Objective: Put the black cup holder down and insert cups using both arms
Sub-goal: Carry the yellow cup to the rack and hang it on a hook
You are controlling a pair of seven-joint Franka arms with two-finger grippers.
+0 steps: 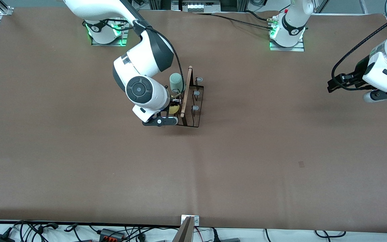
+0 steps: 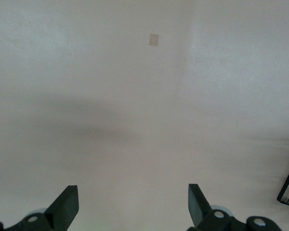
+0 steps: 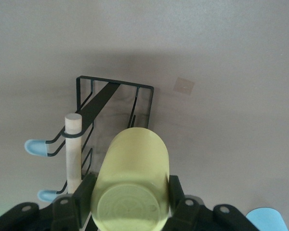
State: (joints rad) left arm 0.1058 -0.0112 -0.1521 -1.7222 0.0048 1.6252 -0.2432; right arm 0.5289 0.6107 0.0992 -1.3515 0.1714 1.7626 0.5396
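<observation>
Item 1. Table [image 1: 247, 161]: brown surface filling the front view, with a small pale patch [image 1: 301, 164] in the lower right of the frame; the same patch appears near the top centre of the left wrist view.

Item 2. Black cup holder [image 1: 195, 116]: thin wire rack standing on the table slightly above the centre of the front view. Light wooden rod handle [image 1: 185, 91] runs along its top. Pale blue-tipped pegs [image 1: 195, 108] project on the side toward the left arm's end of the table; those pegs are bare.

Item 3. Mint green cup [image 1: 176, 82]: sits on the rack on the side toward the right arm's end, beside the upper end of the rod.

Item 4. Yellow cup [image 3: 132, 180]: held on its side, base toward the wrist camera, just beside the wooden rod. In the front view only a sliver shows under the wrist [image 1: 174, 109].

Item 5. Right gripper [image 3: 132, 199]: low at the rack, centre of the front view; jaws clamped on the yellow cup's two sides.

Item 6. Left gripper [image 2: 133, 204]: at the upper right edge of the front view, well apart from the rack, over bare table; jaws spread wide, nothing between them. This arm waits.
</observation>
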